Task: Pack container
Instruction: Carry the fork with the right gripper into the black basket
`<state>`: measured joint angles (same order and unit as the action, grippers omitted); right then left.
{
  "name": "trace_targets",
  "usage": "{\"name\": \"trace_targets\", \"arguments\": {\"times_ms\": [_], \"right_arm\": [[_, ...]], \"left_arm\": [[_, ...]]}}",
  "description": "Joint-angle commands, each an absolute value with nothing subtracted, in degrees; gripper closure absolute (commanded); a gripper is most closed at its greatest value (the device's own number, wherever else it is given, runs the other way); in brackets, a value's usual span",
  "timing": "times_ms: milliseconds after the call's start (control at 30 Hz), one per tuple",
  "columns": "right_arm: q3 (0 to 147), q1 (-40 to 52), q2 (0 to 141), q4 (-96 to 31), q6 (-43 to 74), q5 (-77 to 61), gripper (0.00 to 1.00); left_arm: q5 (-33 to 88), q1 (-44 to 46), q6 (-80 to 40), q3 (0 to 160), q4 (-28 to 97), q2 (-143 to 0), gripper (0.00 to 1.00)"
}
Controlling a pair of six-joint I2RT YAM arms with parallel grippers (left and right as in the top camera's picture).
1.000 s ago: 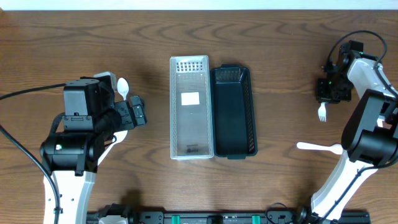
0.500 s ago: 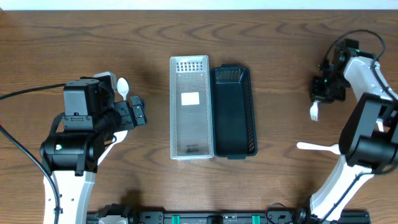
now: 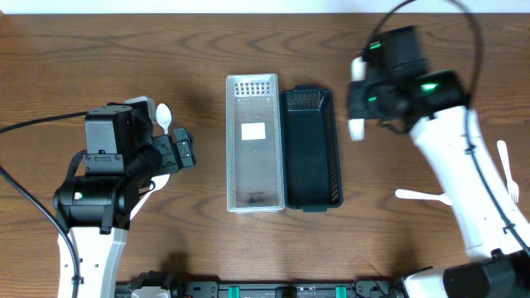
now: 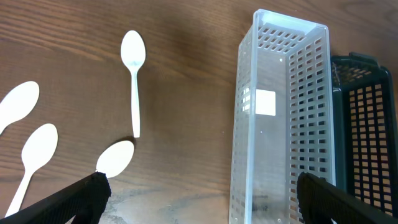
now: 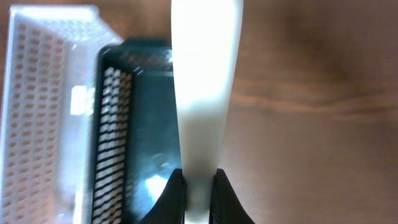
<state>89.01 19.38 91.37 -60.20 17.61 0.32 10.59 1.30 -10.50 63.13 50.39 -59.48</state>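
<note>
A clear perforated container and a dark green basket stand side by side at the table's middle, both empty. My right gripper hovers just right of the basket's far end, shut on a white plastic fork. In the right wrist view the fork runs up from the shut jaws over the basket's right edge. My left gripper is open and empty left of the clear container, its fingers wide apart.
Several white spoons lie at the left, one apart from the others. One spoon shows by the left arm. A white utensil and another fork lie at the right.
My right arm has swung left from the far right edge to beside the dark basket, carrying the white fork with it. The left arm has not moved.
</note>
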Motion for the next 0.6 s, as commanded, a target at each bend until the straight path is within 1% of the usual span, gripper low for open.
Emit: {"name": "trace_targets", "arguments": {"times_ms": [0, 100, 200, 300, 467, 500, 533, 567], "right_arm": [[87.8, 25.7, 93.1, -60.4, 28.8, 7.2, 0.99], [86.3, 30.9, 95.2, -59.8, 32.8, 7.7, 0.99], [84.3, 33.8, 97.8, -59.4, 36.7, 8.6, 0.99], [82.0, 35.0, 100.7, -58.7, 38.7, 8.8, 0.99], [80.4, 34.8, 104.7, -57.5, 38.5, 8.0, 0.99], [80.4, 34.8, 105.2, -57.1, 38.0, 7.7, 0.97], [80.4, 34.8, 105.4, -56.6, 37.0, 7.1, 0.91], [80.4, 34.8, 105.6, -56.1, 36.1, 6.6, 0.81]], "left_arm": [[11.2, 1.4, -10.6, 64.3, 50.5, -59.4, 0.02], [11.2, 1.4, -10.6, 64.3, 50.5, -59.4, 0.02], [11.2, 1.4, -10.6, 64.3, 50.5, -59.4, 0.02], [11.2, 1.4, -10.6, 64.3, 50.6, -59.4, 0.02], [11.2, 1.4, -10.6, 64.3, 50.6, -59.4, 0.02], [11.2, 1.4, -10.6, 64.3, 50.6, -59.4, 0.02], [11.2, 1.4, -10.6, 64.3, 50.6, -59.4, 0.02], [11.2, 1.4, -10.6, 64.3, 50.6, -59.4, 0.02]]}}
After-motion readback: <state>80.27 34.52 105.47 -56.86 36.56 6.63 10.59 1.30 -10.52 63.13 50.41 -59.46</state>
